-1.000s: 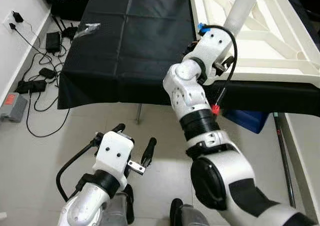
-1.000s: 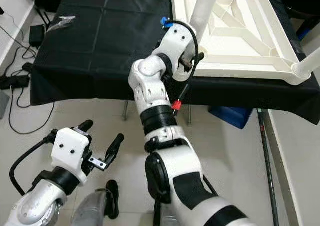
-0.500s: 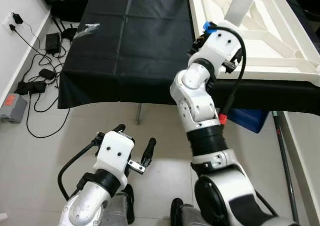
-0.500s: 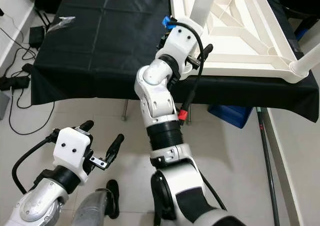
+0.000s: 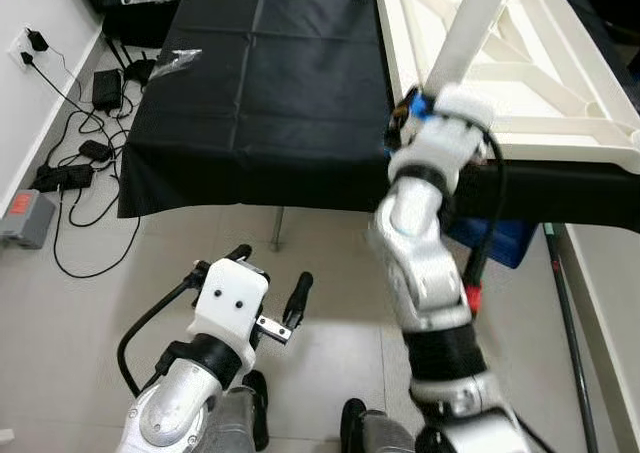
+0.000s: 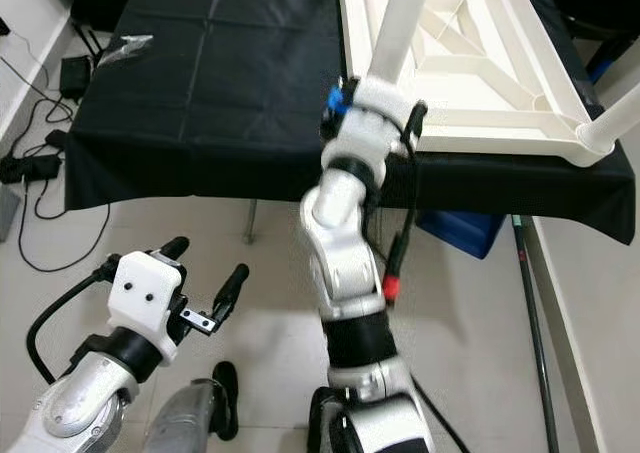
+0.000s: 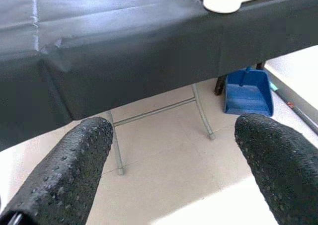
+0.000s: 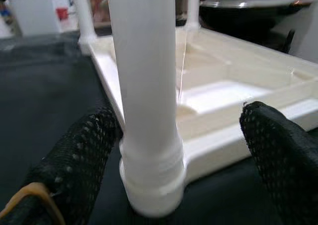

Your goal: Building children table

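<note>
Lying upside down on the black-clothed worktop (image 5: 260, 83), the cream plastic children's table top (image 6: 480, 63) shows its ribbed underside, with a white round plastic leg (image 8: 146, 86) standing upright in its near corner socket and another white leg end (image 6: 610, 133) at the far right corner. The right tool (image 8: 174, 150) is raised to the worktop edge with its black dotted fingers (image 8: 74, 160) spread wide to either side of the base of that leg; one finger sits just beside the leg, the other well apart from it. The left tool (image 6: 205, 278) hangs low over the pale tiled floor (image 5: 90, 313), fingers wide apart and holding nothing. Under the worktop stands a blue dustpan (image 7: 248, 93). Black cables and power adapters (image 5: 85, 143) lie on the floor by the wall, and a clear plastic bag (image 5: 175, 60) rests on the cloth.
</note>
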Tool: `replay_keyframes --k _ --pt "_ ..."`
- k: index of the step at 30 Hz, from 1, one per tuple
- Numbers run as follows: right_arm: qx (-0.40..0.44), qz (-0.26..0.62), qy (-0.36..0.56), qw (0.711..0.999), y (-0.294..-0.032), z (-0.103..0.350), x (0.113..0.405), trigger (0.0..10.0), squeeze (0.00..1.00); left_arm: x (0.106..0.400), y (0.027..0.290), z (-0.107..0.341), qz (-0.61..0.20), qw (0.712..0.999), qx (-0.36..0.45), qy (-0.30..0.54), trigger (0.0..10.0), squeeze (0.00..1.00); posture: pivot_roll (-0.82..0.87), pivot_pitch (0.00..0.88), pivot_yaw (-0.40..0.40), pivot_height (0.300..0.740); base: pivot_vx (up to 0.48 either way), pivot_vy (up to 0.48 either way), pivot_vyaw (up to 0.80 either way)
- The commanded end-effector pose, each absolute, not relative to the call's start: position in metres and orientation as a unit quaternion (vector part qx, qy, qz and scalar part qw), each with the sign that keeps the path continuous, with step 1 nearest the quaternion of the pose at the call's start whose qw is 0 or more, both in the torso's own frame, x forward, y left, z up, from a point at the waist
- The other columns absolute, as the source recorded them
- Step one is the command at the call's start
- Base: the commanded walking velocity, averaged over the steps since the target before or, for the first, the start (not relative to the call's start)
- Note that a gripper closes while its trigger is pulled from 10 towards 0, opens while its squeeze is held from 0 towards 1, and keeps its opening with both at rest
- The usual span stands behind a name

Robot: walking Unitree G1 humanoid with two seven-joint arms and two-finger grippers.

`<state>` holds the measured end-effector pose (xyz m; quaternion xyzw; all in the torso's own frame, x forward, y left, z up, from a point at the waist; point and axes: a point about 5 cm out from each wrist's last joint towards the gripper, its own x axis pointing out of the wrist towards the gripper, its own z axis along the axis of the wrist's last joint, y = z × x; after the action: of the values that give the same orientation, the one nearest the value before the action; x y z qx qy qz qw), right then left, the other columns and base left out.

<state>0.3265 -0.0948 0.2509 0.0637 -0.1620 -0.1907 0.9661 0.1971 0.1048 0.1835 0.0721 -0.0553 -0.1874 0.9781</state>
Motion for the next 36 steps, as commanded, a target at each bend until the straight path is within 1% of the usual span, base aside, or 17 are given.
replay_keyframes --k 1,2,3,4,5,7,8,9,10,12,15,17,23,26,33,36 --pt "0.053 -0.139 -0.160 0.976 -0.100 0.243 0.316 10.0 0.00 0.197 0.103 0.178 -0.191 0.978 0.068 -0.047 10.0 0.00 0.17 0.279 -0.045 0.740 0.000 0.000 0.00" --pt "0.053 -0.139 -0.160 0.976 -0.100 0.243 0.316 10.0 0.00 0.197 0.103 0.178 -0.191 0.978 0.068 -0.047 10.0 0.00 0.17 0.279 -0.045 0.740 0.000 0.000 0.00" --pt "0.016 -0.106 -0.143 0.984 -0.114 0.220 0.303 10.0 0.00 0.200 0.100 0.175 -0.193 0.978 0.069 -0.044 10.0 0.00 0.17 0.269 -0.049 0.740 0.000 0.000 0.00" --pt "0.016 -0.106 -0.143 0.984 -0.114 0.220 0.303 10.0 0.00 0.200 0.100 0.175 -0.193 0.978 0.069 -0.044 10.0 0.00 0.17 0.269 -0.049 0.740 0.000 0.000 0.00" --pt "-0.002 -0.074 -0.126 0.989 -0.121 0.205 0.295 10.0 0.00 0.201 0.098 0.171 -0.195 0.978 0.068 -0.040 10.0 0.00 0.16 0.253 -0.042 0.740 0.000 0.000 0.00" --pt "-0.002 -0.074 -0.126 0.989 -0.121 0.205 0.295 10.0 0.00 0.201 0.098 0.171 -0.195 0.978 0.068 -0.040 10.0 0.00 0.16 0.253 -0.042 0.740 0.000 0.000 0.00" --pt "-0.010 -0.054 -0.113 0.992 -0.126 0.197 0.289 10.0 0.00 0.201 0.097 0.169 -0.197 0.977 0.068 -0.037 10.0 0.00 0.16 0.253 -0.042 0.740 0.000 0.000 0.00" --pt "-0.001 -0.017 -0.105 0.994 -0.130 0.187 0.280 10.0 0.00 0.203 0.095 0.165 -0.198 0.977 0.070 -0.028 10.0 0.00 0.16 0.242 -0.041 0.740 0.000 0.000 0.00" --pt "-0.001 -0.017 -0.105 0.994 -0.130 0.187 0.280 10.0 0.00 0.203 0.095 0.165 -0.198 0.977 0.070 -0.028 10.0 0.00 0.16 0.242 -0.041 0.740 0.000 0.000 0.00" --pt "-0.004 0.027 -0.078 0.997 -0.139 0.164 0.264 10.0 0.00 0.210 0.092 0.157 -0.203 0.977 0.061 -0.013 10.0 0.00 0.15 0.210 -0.031 0.740 0.000 0.000 0.00" --pt "-0.004 0.027 -0.078 0.997 -0.139 0.164 0.264 10.0 0.00 0.210 0.092 0.157 -0.203 0.977 0.061 -0.013 10.0 0.00 0.15 0.210 -0.031 0.740 0.000 0.000 0.00" --pt "-0.010 0.031 -0.056 0.998 -0.147 0.152 0.255 10.0 0.00 0.214 0.090 0.153 -0.207 0.977 0.056 -0.009 10.0 0.00 0.14 0.195 -0.027 0.740 0.186 -0.139 0.00" --pt "-0.002 0.035 -0.035 0.999 -0.151 0.145 0.251 10.0 0.00 0.216 0.089 0.149 -0.212 0.975 0.059 -0.006 10.0 0.00 0.15 0.178 -0.023 0.740 0.382 -0.281 0.00" --pt "0.005 0.057 -0.030 0.998 -0.150 0.143 0.251 10.0 0.00 0.218 0.089 0.146 -0.210 0.976 0.061 -0.003 10.0 0.00 0.15 0.167 -0.027 0.740 0.386 -0.280 0.00" --pt "0.007 0.081 -0.037 0.996 -0.152 0.146 0.254 10.0 0.00 0.220 0.089 0.144 -0.210 0.976 0.062 -0.003 10.0 0.00 0.15 0.173 -0.023 0.740 0.388 -0.275 0.00" --pt "0.012 0.106 -0.038 0.994 -0.154 0.147 0.258 10.0 0.00 0.222 0.090 0.143 -0.206 0.977 0.061 -0.003 10.0 0.00 0.15 0.175 -0.030 0.740 0.390 -0.276 0.00"
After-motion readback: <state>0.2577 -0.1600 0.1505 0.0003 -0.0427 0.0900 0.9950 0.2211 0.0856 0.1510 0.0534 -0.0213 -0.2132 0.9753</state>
